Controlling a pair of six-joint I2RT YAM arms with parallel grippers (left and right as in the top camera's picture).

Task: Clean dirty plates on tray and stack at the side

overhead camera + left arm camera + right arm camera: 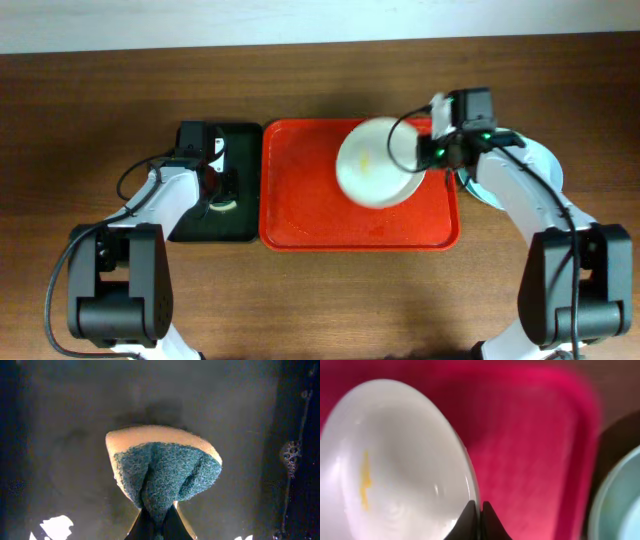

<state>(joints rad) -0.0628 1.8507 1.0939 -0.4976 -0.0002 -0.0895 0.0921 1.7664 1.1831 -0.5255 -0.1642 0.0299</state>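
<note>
A white plate (378,162) with a yellow smear (365,480) is held tilted above the red tray (300,190). My right gripper (432,150) is shut on its right rim (476,507). A pale blue plate (545,165) lies on the table right of the tray, mostly under my right arm; its edge shows in the right wrist view (615,495). My left gripper (213,180) is shut on a sponge (165,477) with a blue-green scrub face and yellow body, over the black tray (240,225). A third plate overlaps the pale blue one.
The black tray's wet floor (65,435) fills the left wrist view, with soap bubbles (291,452) at its right. Wooden table (100,100) surrounds both trays.
</note>
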